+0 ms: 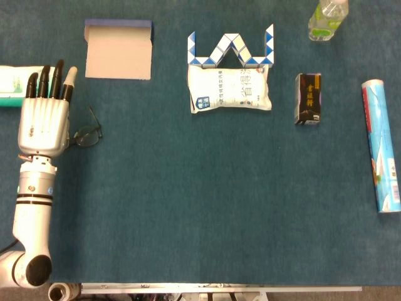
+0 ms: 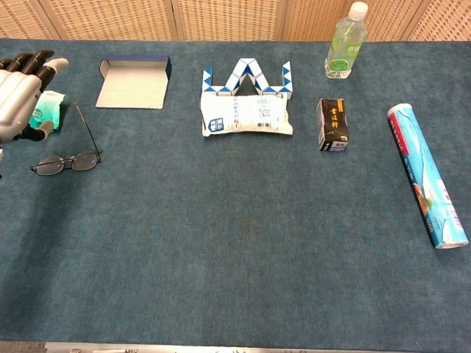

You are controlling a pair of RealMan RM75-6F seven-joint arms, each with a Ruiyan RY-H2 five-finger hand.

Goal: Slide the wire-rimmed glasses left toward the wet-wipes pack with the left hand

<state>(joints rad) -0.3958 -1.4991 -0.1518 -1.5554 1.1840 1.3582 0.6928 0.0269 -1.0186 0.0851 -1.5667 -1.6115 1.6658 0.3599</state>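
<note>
The wire-rimmed glasses (image 1: pixel 88 133) (image 2: pixel 67 162) lie on the blue table cloth at the far left, one temple arm pointing toward the back. My left hand (image 1: pixel 44 118) (image 2: pixel 18 93) hovers just left of them with its fingers stretched out and apart, holding nothing. In the chest view the hand is raised and apart from the frames. The wet-wipes pack (image 1: pixel 12 86) (image 2: pixel 48 110) lies behind the hand, partly covered by the fingertips. My right hand is in neither view.
Along the back stand an open cardboard box (image 1: pixel 118 56), a blue-white snake puzzle (image 1: pixel 230 49), a white pouch (image 1: pixel 229 89), a dark carton (image 1: pixel 308 98) and a bottle (image 1: pixel 327 19). A long roll (image 1: pixel 381 144) lies at the right edge.
</note>
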